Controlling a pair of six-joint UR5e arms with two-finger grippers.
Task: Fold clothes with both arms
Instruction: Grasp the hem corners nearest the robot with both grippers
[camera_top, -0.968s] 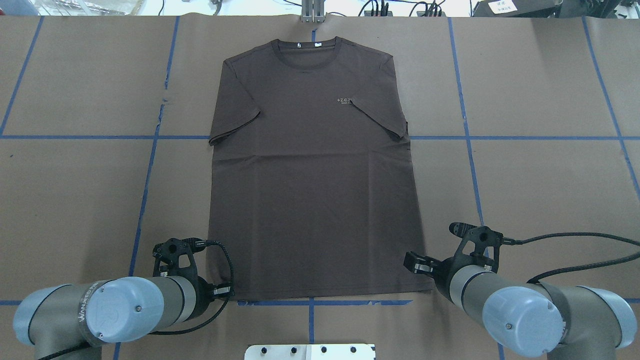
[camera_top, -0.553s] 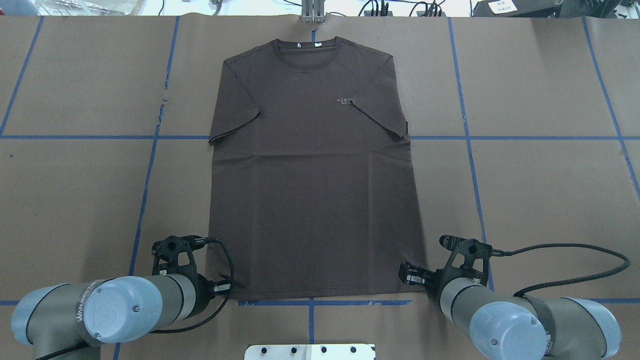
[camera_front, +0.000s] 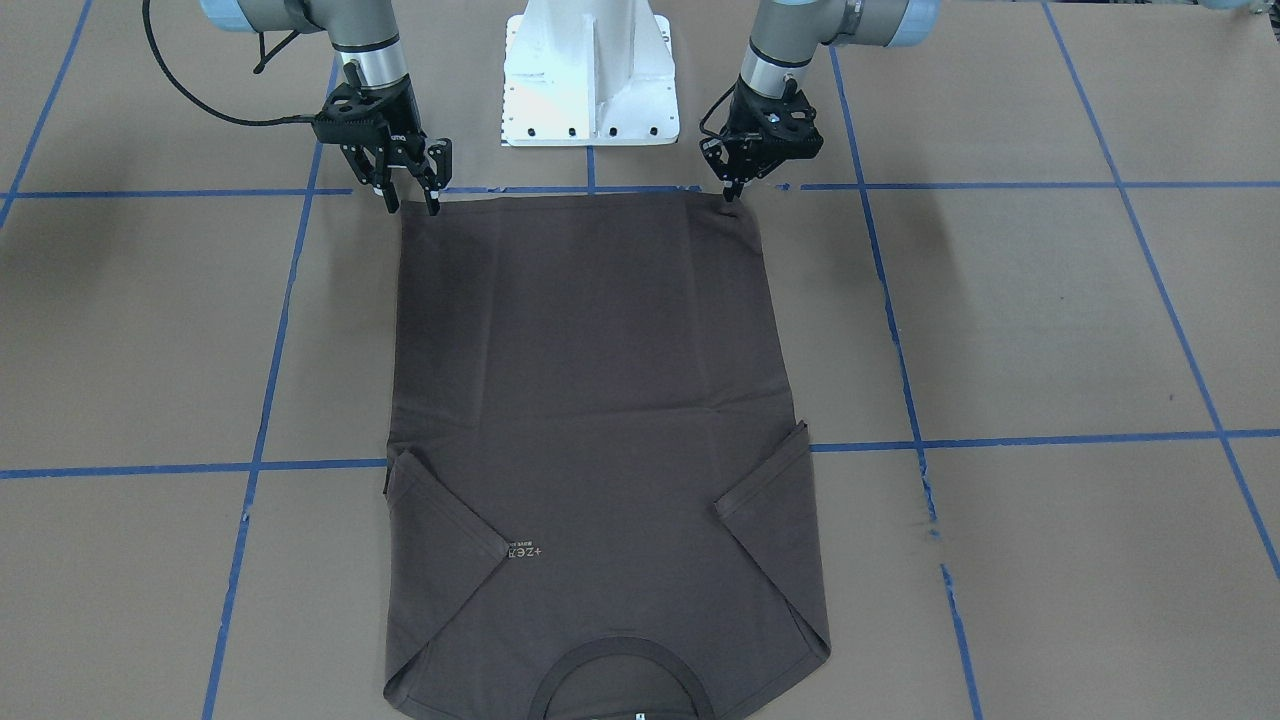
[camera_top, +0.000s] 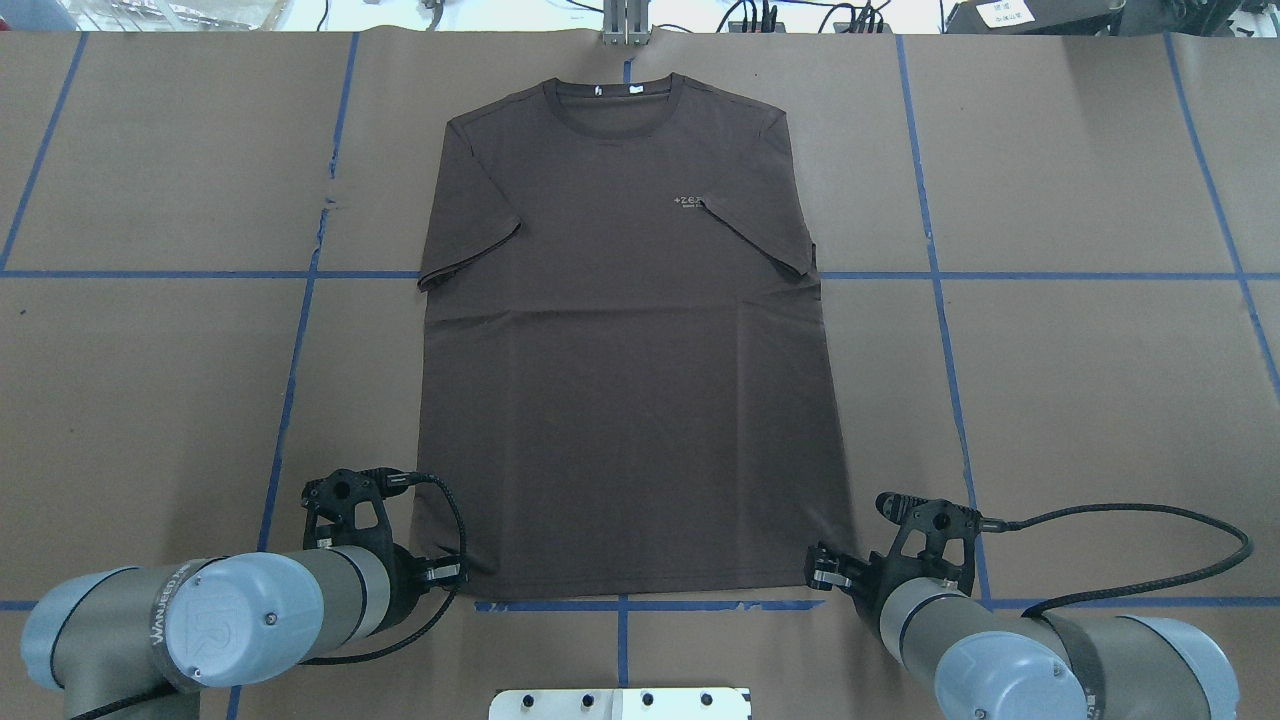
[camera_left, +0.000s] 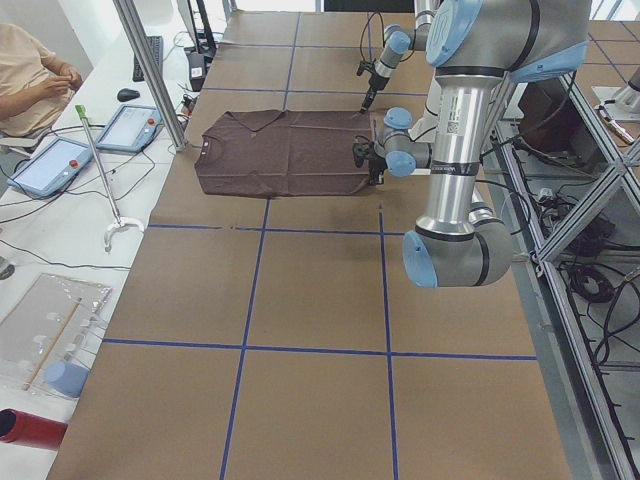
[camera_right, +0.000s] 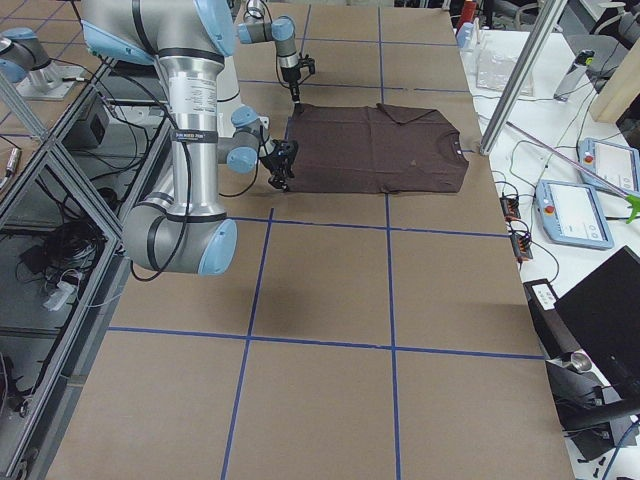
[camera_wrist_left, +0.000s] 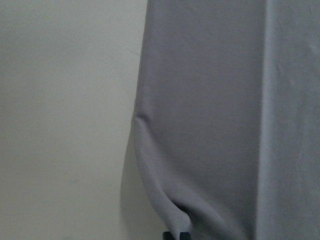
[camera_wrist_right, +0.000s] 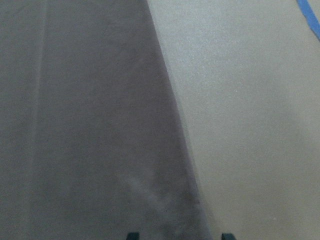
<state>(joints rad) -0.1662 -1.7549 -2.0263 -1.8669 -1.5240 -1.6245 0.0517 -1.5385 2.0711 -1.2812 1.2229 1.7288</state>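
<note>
Brown-paper tabletop (camera_top: 1050, 150) with a blue tape grid (camera_top: 930, 270). The dark grey-brown short-sleeved T-shirt (camera_top: 620, 380) lies flat in the middle, collar away from the robot, with its sleeves folded in over the body. The black two-finger left claw (camera_front: 730, 193) is pinched tight on its hem corner, and the cloth bunches up there. The black right claw (camera_front: 412, 205) has its fingers spread, straddling the other corner with nothing gripped yet. My guess is they're at both corners so that edge lifts evenly for the fold.

"+ze…" on T-shirt (camera_top: 620, 400) chest
</note>
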